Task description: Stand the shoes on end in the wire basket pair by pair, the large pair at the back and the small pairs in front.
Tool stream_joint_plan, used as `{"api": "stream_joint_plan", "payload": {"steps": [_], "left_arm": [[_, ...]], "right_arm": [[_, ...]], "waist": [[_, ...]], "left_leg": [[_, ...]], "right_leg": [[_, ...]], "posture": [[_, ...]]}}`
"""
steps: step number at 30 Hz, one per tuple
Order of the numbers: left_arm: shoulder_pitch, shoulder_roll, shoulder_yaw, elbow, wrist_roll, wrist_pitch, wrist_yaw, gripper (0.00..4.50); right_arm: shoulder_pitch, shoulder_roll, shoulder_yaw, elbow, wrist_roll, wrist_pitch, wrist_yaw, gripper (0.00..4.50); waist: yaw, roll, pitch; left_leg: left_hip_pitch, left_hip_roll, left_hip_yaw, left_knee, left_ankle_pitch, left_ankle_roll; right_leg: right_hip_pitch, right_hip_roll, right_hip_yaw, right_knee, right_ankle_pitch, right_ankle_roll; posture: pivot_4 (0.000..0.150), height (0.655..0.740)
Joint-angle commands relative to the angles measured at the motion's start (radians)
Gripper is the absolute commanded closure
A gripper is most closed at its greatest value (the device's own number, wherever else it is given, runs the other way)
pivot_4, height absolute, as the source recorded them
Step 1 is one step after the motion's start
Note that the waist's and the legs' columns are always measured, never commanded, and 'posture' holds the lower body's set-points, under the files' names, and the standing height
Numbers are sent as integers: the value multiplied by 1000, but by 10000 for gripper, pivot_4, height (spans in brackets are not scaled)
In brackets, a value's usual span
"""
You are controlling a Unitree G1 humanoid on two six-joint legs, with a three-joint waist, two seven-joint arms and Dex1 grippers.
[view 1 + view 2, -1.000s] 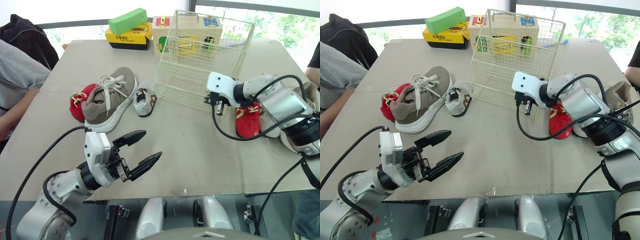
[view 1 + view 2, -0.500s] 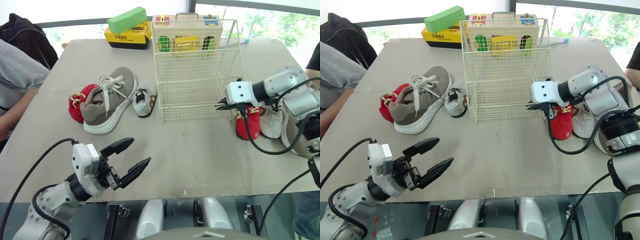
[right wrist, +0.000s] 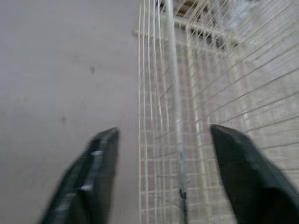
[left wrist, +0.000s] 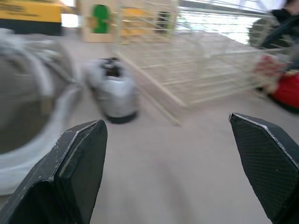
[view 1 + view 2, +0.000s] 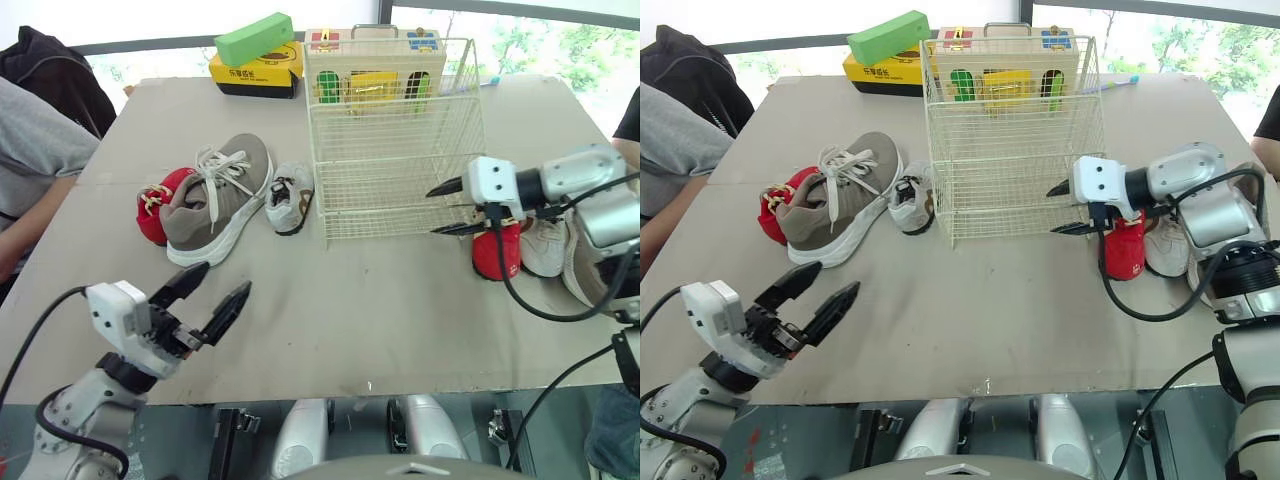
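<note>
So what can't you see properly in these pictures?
Small red shoe: mostly hidden behind the big grey-brown lace-up sneaker, head views.
Second red shoe and white shoe: partly covered by the right hand and its arm, head views.
Writing on the yellow cardboard box: too small to read.
Left wrist view: that sneaker is blurred and cut off by the edge.

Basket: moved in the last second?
Yes. The basket has swung round; its near left corner now lies closer to the robot than the small grey shoe.
</note>
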Motion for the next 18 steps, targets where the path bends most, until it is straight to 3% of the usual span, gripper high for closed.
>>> {"api": "stream_joint_plan", "payload": {"steps": [1, 5, 8, 13, 18], "left_arm": [[-91, 38, 103, -19, 48, 65, 202, 0], [-214, 103, 97, -29, -27, 236, 325, 0], [-305, 162, 54, 14, -9, 322, 353, 0], [-458, 236, -6, 178, 68, 414, 382, 0], [-540, 275, -92, 359, 165, 373, 286, 0]], "right_arm": [[90, 41, -201, -298, 280, 155, -100, 423], [251, 110, -276, -580, 430, 306, -293, 423], [345, 136, -262, -713, 454, 371, -392, 423], [466, 137, -272, -857, 484, 433, -495, 423], [504, 123, -275, -905, 482, 456, -547, 423]], "waist": [[2, 0, 0], [3, -1, 0], [0, -1, 0], [-2, -1, 0], [-7, -1, 0]], "left_leg": [[-1, 0, -1, 0, 0, 0], [-1, 1, -4, 0, 0, 0], [-1, -1, -3, 0, 0, 0], [-1, -2, -2, 0, 0, 0], [1, -3, 0, 0, 0, 0]], "right_leg": [[0, 0, -1, 0, 0, 0], [0, 0, -4, 1, 0, 0], [0, 1, -3, 1, 0, 0], [0, 2, -2, 1, 1, 1], [0, 3, -2, 1, 1, 1]], "posture": [[1500, 7400], [1500, 7400], [1500, 7400], [1500, 7400], [1500, 7400]]}}
